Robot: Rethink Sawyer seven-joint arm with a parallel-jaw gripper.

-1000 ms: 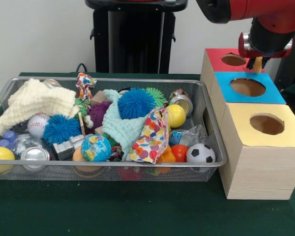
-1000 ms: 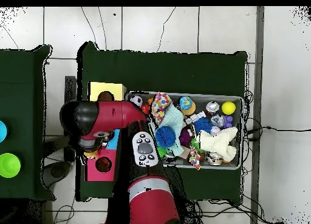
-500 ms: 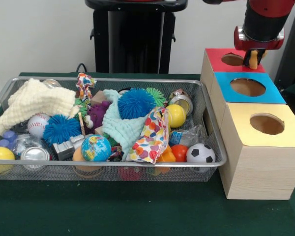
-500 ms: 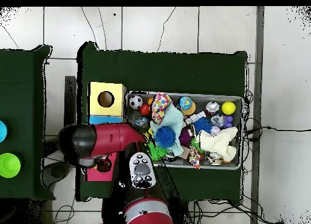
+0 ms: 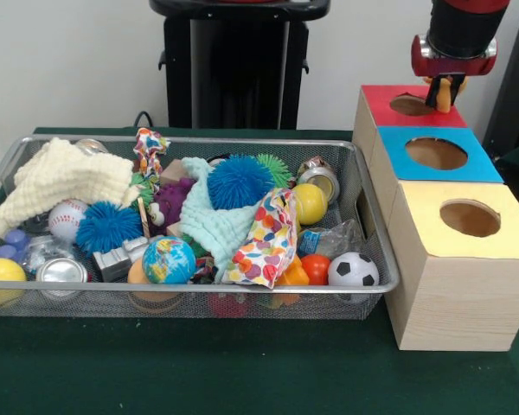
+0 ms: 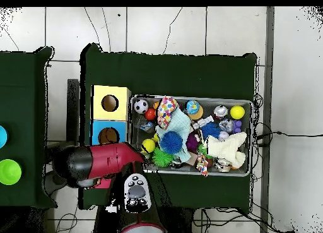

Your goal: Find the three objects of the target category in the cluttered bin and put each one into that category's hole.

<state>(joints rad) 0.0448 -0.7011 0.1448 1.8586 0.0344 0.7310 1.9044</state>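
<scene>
My gripper (image 5: pixel 444 93) hung just above the round hole in the red-topped wooden box (image 5: pixel 382 98), pinching a small orange object (image 5: pixel 446 98) between its tips. Beside it sat the blue-topped box (image 5: pixel 476 164) and yellow-topped box (image 5: pixel 432 229), with the cluttered wire-mesh bin (image 5: pixel 374 246) alongside, holding balls and cloths.

Robotics lab: green-clothed table (image 5: pixel 242 372), wire bin (image 5: pixel 363 216) of toys, coloured sorting boxes (image 5: pixel 454 259), tiled floor (image 6: pixel 158 28).

Front view: low, close. Overhead: high, straight down. Shared: bin (image 5: pixel 190 226) (image 6: pixel 192 135).
</scene>
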